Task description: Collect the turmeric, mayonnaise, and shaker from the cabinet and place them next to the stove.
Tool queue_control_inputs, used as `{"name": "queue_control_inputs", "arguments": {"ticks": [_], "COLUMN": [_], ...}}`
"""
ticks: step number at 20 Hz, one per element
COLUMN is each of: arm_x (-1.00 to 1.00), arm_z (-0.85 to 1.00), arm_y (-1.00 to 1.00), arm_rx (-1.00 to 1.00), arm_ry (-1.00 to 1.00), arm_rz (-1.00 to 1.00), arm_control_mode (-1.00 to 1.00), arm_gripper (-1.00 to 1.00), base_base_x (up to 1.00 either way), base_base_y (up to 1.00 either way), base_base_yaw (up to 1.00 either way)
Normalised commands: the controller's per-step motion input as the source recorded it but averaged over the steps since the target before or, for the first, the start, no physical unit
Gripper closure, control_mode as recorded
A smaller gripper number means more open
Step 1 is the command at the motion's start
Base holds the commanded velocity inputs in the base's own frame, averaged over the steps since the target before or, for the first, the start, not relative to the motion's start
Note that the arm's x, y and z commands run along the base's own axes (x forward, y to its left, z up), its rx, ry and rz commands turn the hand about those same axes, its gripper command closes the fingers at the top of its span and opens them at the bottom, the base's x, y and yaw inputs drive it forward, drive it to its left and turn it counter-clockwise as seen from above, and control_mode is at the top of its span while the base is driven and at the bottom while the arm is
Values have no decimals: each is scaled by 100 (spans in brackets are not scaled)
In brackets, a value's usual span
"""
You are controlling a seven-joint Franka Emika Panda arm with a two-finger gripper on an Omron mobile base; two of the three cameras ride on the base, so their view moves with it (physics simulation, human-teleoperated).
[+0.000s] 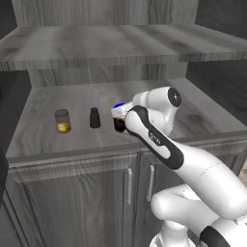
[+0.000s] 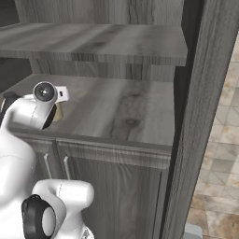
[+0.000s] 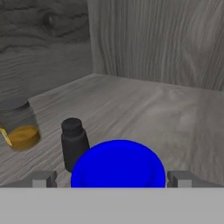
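On the cabinet's lower open shelf [image 1: 43, 135] stand three things in a row. The turmeric [image 1: 62, 120], a short glass jar with yellow powder, is at the left. The black shaker [image 1: 95, 117] stands in the middle. The mayonnaise [image 1: 118, 106] with its blue lid is at the right, half hidden by my arm. In the hand view the blue lid [image 3: 118, 164] sits between the fingertips of my gripper [image 3: 113, 178], which is open, with a gap on each side of the lid. Beyond it stand the shaker [image 3: 73, 143] and the turmeric [image 3: 19, 129]. The stove is out of view.
An upper shelf [image 1: 120, 48] overhangs the lower one closely. The cabinet's back wall [image 3: 153, 39] and side wall [image 2: 205, 116] close the shelf in. Two doors with slim silver handles [image 1: 129, 185] lie below. Tiled floor [image 2: 219, 154] shows at the right.
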Motion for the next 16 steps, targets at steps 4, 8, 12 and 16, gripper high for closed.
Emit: {"name": "queue_control_inputs", "arguments": {"ticks": [4, 8, 12, 16], "arm_x": [12, 10, 0, 0], "arm_z": [-2, -16, -34, -30], "arm_y": [-7, -22, -11, 0], "arm_rx": [0, 0, 0, 0], "arm_ry": [0, 0, 0, 0], "arm_rz": [0, 0, 0, 0], "arm_control_mode": [-100, -100, -100, -100], "arm_gripper": [-100, -100, -100, -100], "base_base_x": [0, 0, 0, 0], "base_base_y": [0, 0, 0, 0], "base_base_yaw": [0, 0, 0, 0]}}
